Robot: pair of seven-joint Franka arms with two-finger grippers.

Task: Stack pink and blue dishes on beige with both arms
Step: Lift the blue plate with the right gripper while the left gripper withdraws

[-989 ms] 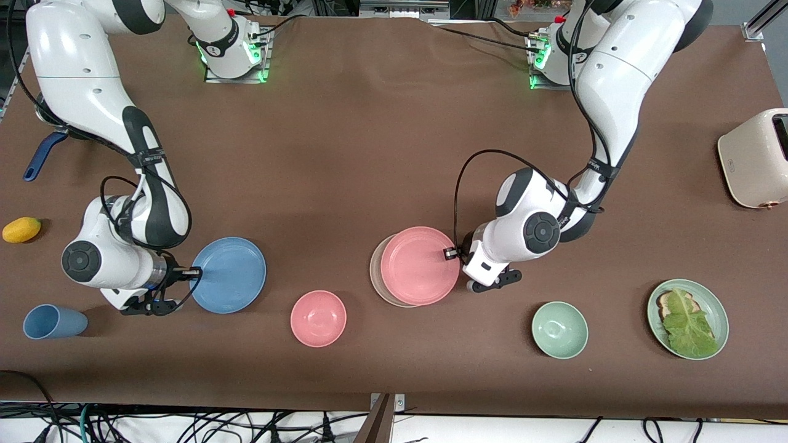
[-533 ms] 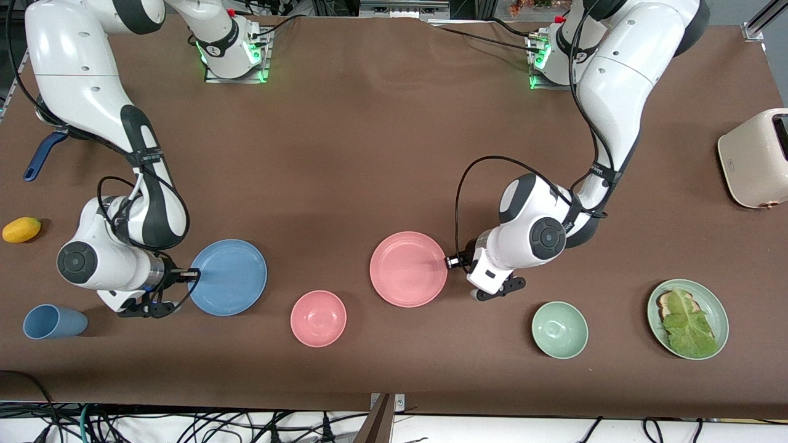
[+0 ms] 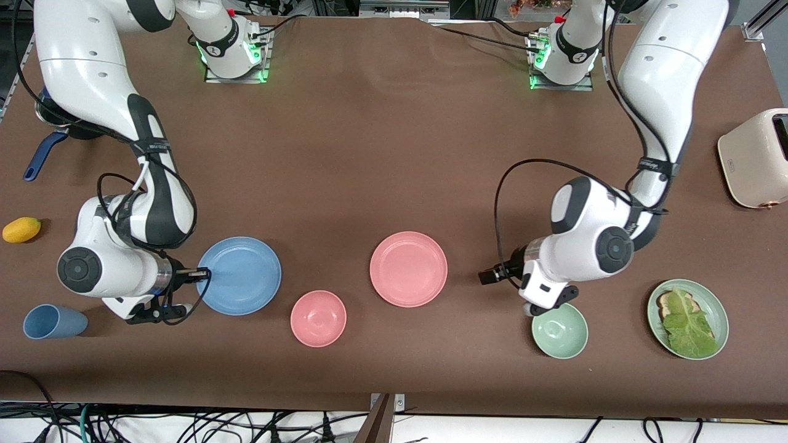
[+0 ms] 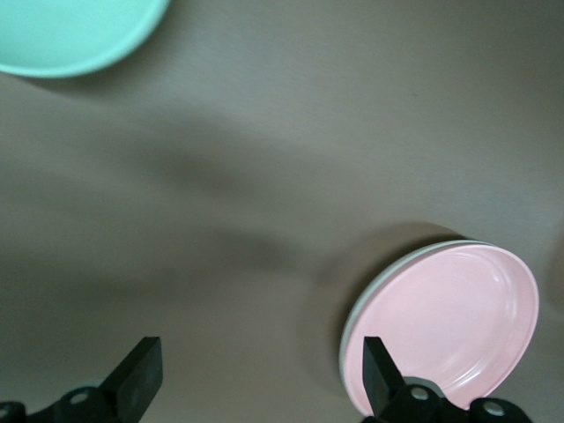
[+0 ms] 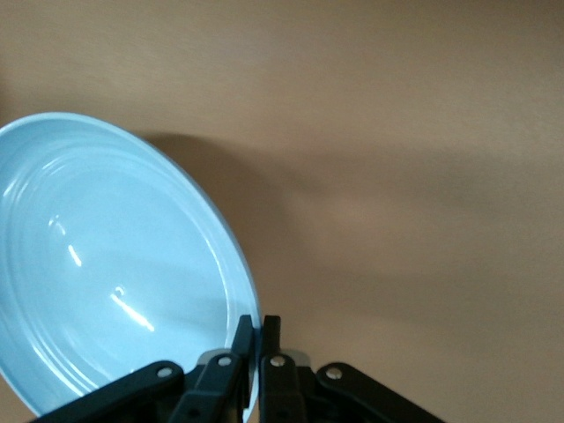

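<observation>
The pink plate (image 3: 409, 269) lies flat on the beige plate, squarely over it. Only a thin pale rim of the beige plate (image 4: 345, 348) shows in the left wrist view. My left gripper (image 3: 489, 277) (image 4: 258, 357) is open and holds nothing. It hangs raised over bare table, apart from the pink plate, toward the left arm's end. My right gripper (image 3: 200, 272) (image 5: 258, 330) is shut on the rim of the blue plate (image 3: 240, 275) (image 5: 106, 264). That plate is tilted, with a shadow beneath it.
A pink bowl (image 3: 318, 318) sits nearer the camera between the two plates. A green bowl (image 3: 559, 330) lies just under the left wrist. Also here: green plate of toast and lettuce (image 3: 687, 318), blue cup (image 3: 54, 321), toaster (image 3: 756, 157), yellow fruit (image 3: 21, 229).
The left gripper set the pink plate squarely on the beige one, let go and drew back toward its end. The right gripper carried the blue plate slightly toward the middle.
</observation>
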